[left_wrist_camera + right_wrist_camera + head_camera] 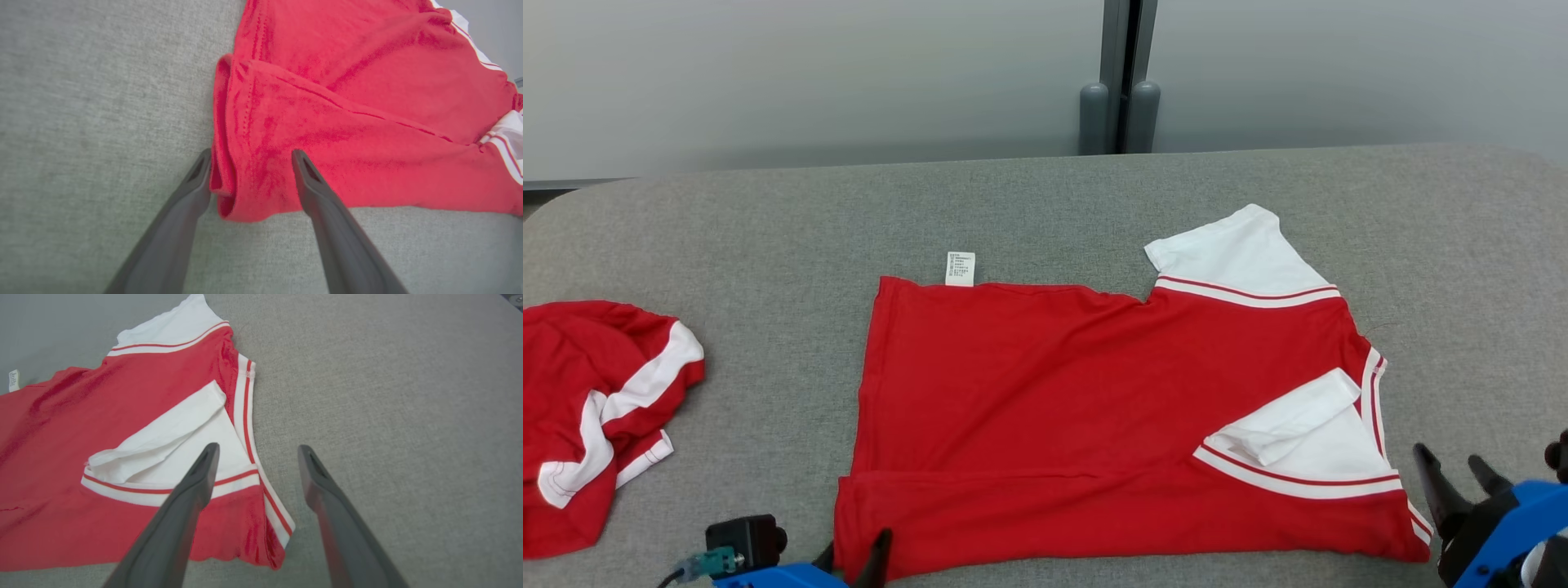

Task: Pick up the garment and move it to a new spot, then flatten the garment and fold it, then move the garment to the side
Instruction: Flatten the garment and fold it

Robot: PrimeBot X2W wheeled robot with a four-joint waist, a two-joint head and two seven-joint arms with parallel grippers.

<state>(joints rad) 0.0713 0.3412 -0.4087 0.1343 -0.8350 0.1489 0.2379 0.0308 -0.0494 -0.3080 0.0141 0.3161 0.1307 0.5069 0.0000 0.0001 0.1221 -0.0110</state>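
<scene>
1. The garment (1094, 425), a red shirt with white sleeves, lies spread on the grey worktop (1045, 204), roughly mid-surface, hem toward my left and neck end toward my right.
2. Its near long edge is turned over onto the body as a narrow red band. The near sleeve is folded in on top of the red; the far sleeve sticks out flat at the far right.
3. A white care label (960, 268) pokes out past the far edge, close to the hem corner.
4. My left gripper (251, 157) has its fingers spread. They straddle the near hem corner: one finger just beside the rolled edge, the other over the red cloth (contact with the fabric I cannot judge). Nothing is pinched.
5. My right gripper (258, 448) is likewise spread wide at the near neck-end corner. One finger sits over the white sleeve and trim, the other over bare worktop. It grips nothing.
6. A second red-and-white garment (596, 408) lies crumpled at the far left of the worktop, well apart from the flat one.
</scene>
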